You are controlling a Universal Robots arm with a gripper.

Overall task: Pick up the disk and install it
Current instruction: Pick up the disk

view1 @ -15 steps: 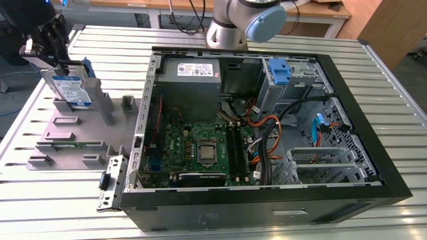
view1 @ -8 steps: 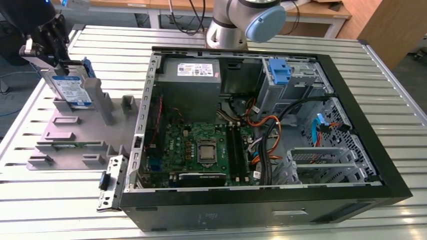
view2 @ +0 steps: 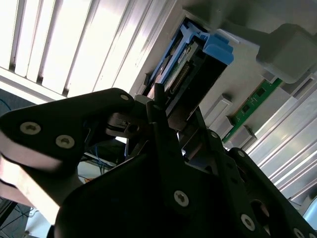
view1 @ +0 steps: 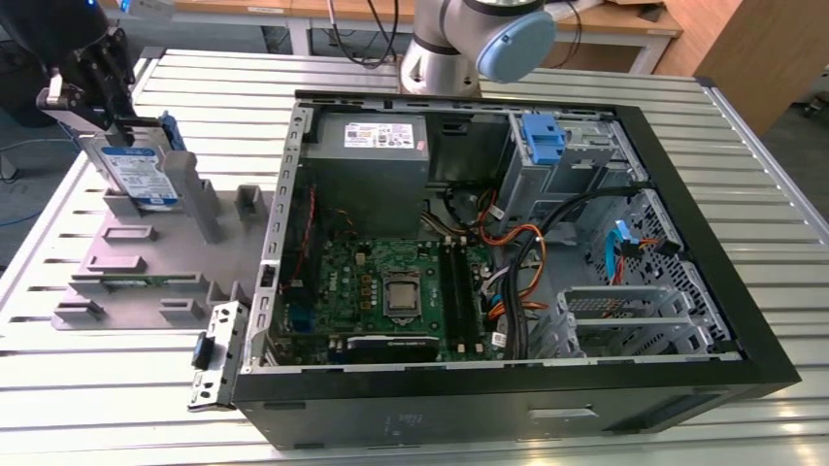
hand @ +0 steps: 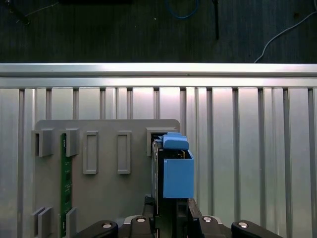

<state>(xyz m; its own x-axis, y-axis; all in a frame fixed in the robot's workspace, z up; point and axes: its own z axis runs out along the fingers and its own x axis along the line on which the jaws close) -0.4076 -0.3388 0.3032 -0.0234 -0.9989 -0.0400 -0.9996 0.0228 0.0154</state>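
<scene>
Silver disk (view1: pixel 136 173) with blue rails, upright on edge in a slot of the grey holder (view1: pixel 130 262) on the slatted worktop (view1: pixel 104 417), beside the open computer case (view1: pixel 725 320). Hand (view1: pixel 119 124) closed on its upper edge, gripping it.

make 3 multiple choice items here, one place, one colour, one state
1. Where is the disk? A in the grey holder, at the exterior view's left of the case; B inside the case; C on the floor.
2. What colour are its rails? A red; B blue; C yellow.
3. How does the disk sit? A flat; B tilted far over; C upright on edge.
Answers: 1 A, it sits in a holder slot. 2 B, blue plastic rims it. 3 C, it stands up from the holder.
</scene>
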